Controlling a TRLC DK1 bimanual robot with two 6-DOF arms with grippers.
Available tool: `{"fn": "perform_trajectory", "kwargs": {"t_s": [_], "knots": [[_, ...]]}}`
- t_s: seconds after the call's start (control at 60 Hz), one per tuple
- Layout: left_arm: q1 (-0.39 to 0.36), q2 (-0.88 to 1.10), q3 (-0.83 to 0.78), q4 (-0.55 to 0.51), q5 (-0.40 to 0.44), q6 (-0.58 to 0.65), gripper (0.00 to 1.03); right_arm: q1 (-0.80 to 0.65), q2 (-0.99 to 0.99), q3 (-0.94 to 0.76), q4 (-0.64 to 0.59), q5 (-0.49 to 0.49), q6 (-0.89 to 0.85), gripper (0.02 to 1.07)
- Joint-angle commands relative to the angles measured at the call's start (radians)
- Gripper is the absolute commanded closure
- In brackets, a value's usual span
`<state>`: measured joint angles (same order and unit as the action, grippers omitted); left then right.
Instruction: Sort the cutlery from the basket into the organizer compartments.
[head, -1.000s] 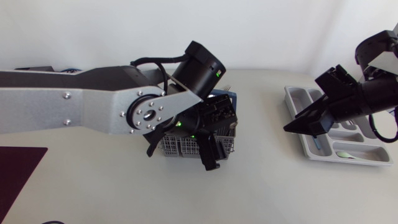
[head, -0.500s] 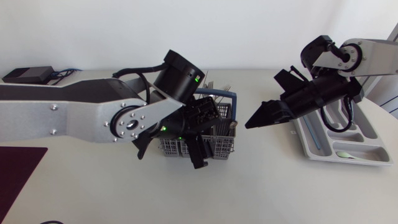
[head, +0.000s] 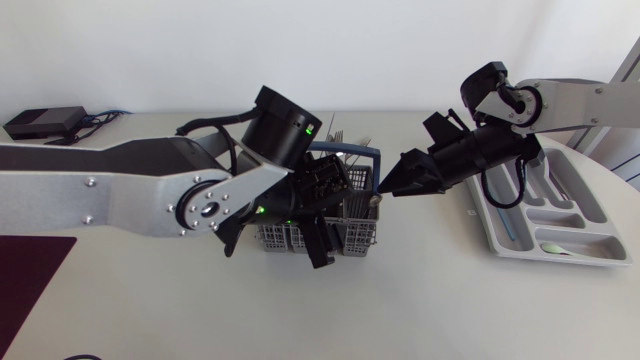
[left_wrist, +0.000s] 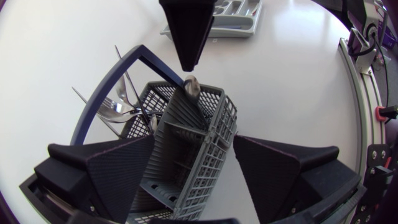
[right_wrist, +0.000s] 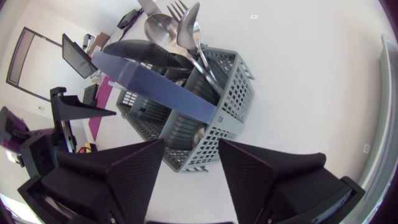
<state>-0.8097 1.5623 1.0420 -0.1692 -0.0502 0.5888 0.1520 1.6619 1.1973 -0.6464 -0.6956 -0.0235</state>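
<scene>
The grey mesh basket (head: 352, 236) with a blue handle (head: 362, 156) stands mid-table, with spoons and forks (right_wrist: 185, 30) upright in it. My left gripper (head: 278, 250) is shut on the basket; in the left wrist view its fingers (left_wrist: 106, 177) press both side walls. My right gripper (head: 383, 189) points at the basket's right end, open, its tips just above the rim. A rounded metal cutlery end (right_wrist: 198, 133) sticks up just ahead of the gap between its fingers, untouched. The grey organizer (head: 592, 252) lies at the far right.
The organizer holds a blue-handled piece (head: 506, 226) in its long compartment and a pale green piece (head: 556, 247) at its near end. A black box (head: 40, 122) sits at the back left. A dark mat (head: 30, 268) lies at the left front.
My right arm has swung left from over the organizer to the basket's right end, and its fingers have narrowed. My left arm has shifted slightly while gripping the basket.
</scene>
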Motion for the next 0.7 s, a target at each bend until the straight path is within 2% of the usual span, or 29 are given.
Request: {"fn": "perform_trajectory", "kwargs": {"t_s": [0.0,0.2,0.683], "knots": [[0.01,-0.01,-0.037,0.027,0.007,0.029,0.16,0.023,0.01,-0.007,0.034,0.002,0.086,0.53],[0.018,-0.013,-0.071,0.086,0.007,0.039,0.16,0.061,0.007,-0.028,0.08,0.042,0.165,0.57],[0.024,-0.008,-0.103,0.151,0.007,0.054,0.16,0.029,-0.011,-0.07,0.068,0.061,0.165,0.57]]}}
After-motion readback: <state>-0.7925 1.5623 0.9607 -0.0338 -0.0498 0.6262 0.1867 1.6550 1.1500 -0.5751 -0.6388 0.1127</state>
